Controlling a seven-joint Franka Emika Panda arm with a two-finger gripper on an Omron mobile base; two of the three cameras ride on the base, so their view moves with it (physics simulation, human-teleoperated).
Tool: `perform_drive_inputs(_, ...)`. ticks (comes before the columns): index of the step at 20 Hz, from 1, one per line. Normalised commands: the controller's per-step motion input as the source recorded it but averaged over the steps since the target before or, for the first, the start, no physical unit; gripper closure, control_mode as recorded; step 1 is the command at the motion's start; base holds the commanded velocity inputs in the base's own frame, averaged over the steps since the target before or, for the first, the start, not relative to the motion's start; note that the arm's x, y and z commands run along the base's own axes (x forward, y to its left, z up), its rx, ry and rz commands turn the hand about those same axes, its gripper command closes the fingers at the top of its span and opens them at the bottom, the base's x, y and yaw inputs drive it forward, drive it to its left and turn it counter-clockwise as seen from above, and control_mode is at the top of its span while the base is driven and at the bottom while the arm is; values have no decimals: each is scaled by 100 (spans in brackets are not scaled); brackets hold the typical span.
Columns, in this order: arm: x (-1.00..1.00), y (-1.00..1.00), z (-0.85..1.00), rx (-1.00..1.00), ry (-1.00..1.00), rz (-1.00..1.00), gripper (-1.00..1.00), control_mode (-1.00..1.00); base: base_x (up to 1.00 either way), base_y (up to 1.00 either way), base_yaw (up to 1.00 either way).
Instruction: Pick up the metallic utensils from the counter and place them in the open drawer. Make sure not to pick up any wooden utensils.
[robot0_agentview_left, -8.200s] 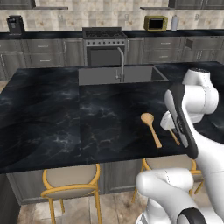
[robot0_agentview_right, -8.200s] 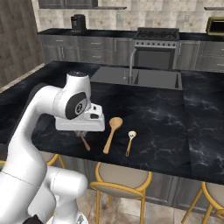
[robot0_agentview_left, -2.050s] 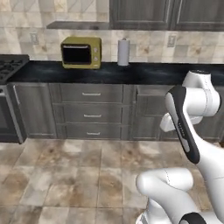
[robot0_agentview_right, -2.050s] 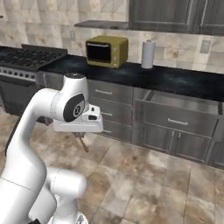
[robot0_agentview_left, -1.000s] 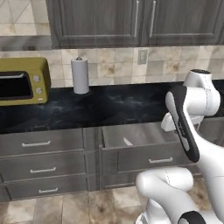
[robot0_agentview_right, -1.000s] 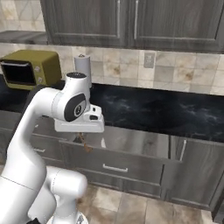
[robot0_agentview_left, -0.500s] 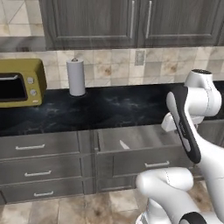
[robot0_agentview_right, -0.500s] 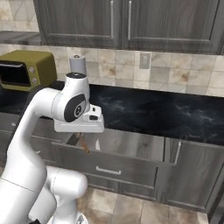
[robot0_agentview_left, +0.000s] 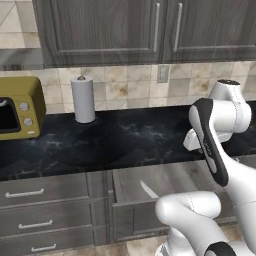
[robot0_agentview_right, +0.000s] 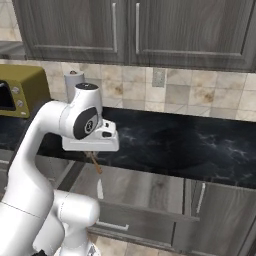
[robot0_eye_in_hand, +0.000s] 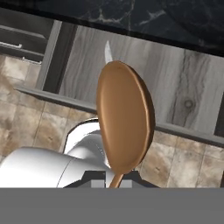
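The gripper (robot0_agentview_right: 93, 156) is clamped tight on the handle of a tan wooden spoon (robot0_eye_in_hand: 124, 120), whose oval bowl hangs over the near part of the open drawer (robot0_agentview_right: 145, 190). A pale metallic knife (robot0_agentview_left: 148, 190) lies inside that drawer near its left wall. Behind runs the black counter (robot0_agentview_left: 125, 140), carrying a paper towel roll (robot0_agentview_left: 83, 99) and a yellow microwave (robot0_agentview_left: 17, 107) toward its left end.

- The tan-orange wooden spoon (robot0_eye_in_hand: 124, 120) with its oval bowl is hiding part of the slim silvery pointed blade (robot0_eye_in_hand: 107, 51) in the grey-brown wood-grain open drawer (robot0_eye_in_hand: 183, 83).
- The drawer's right end is running behind the white arm in the left base view.
- The yellow microwave (robot0_agentview_left: 19, 106) is being cut by the frame edge, left of the drawer.
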Motion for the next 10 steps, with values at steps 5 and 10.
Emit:
perform_drive_inputs(5,0,0,0,0,0,0,100,100,0,0,0)
perform_drive_inputs(10,0,0,0,0,0,0,100,100,0,0,0)
